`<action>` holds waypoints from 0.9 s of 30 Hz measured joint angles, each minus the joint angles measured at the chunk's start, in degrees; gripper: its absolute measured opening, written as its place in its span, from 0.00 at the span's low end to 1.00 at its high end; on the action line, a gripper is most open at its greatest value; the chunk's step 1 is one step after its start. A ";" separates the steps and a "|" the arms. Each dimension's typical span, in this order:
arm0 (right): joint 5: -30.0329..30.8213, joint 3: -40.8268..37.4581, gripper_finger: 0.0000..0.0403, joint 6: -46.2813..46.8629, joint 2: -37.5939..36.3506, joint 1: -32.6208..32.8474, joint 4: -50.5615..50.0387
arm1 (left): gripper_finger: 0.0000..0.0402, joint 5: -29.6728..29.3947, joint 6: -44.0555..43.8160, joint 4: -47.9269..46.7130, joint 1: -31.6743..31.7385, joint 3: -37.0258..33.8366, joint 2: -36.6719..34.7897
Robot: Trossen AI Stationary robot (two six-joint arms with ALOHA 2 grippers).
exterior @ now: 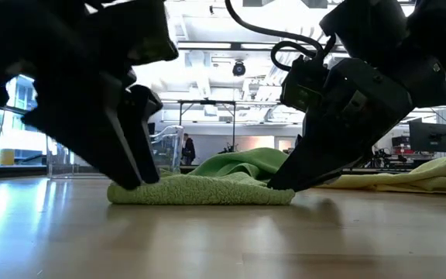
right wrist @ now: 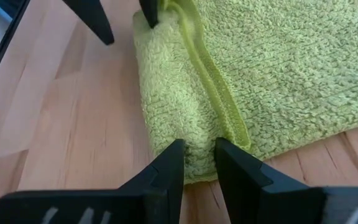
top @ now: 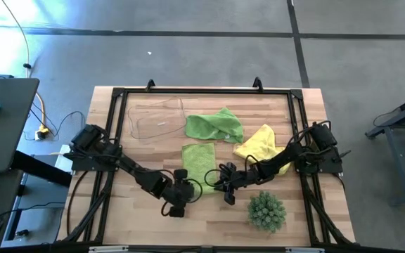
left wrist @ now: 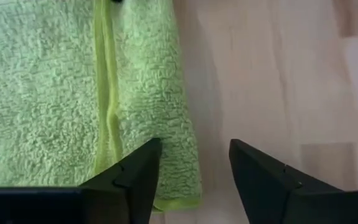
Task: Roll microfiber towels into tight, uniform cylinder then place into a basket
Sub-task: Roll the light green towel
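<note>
Barely started tbh: the flat lime green towel (top: 198, 162) has just its near edge folded over, right jaws (right wrist: 199, 158) pinching that fold, left jaws (left wrist: 194, 163) open astride its other end, basket (top: 157, 118) still holding nothing.

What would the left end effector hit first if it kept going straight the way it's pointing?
Most likely the folded lime green towel: the left end effector stands open astride its near edge, one finger over cloth, one over bare table.

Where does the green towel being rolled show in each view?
High: folded green towel, centre of the table, between both arms.
Low: flat wad at centre.
Left wrist: fills the left half.
Right wrist: centre and right.
Shared landmark: its folded hem edge.
</note>
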 joint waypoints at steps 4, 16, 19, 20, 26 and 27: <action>0.00 0.00 0.22 -0.16 0.02 0.00 -0.03 | 0.48 -0.42 -0.34 -2.55 0.07 0.05 0.54; -0.33 -0.22 0.22 -9.95 -7.23 0.04 -3.60 | 0.43 0.50 -4.69 -3.40 0.09 0.09 0.69; 0.00 -0.20 0.22 -14.02 -8.93 1.21 -4.08 | 0.42 0.49 -4.70 -3.38 0.09 0.07 0.69; 0.00 -0.20 0.22 -15.79 -8.97 1.79 -3.43 | 0.41 0.44 -4.70 -3.29 0.09 0.05 0.69; 6.15 -0.15 0.26 -21.62 -5.53 4.95 -1.00 | 0.41 0.43 -4.87 -2.69 0.09 0.00 0.71; 6.35 -0.15 0.28 -21.92 -5.03 5.05 0.23 | 0.41 0.41 -4.89 -2.65 0.09 0.00 0.71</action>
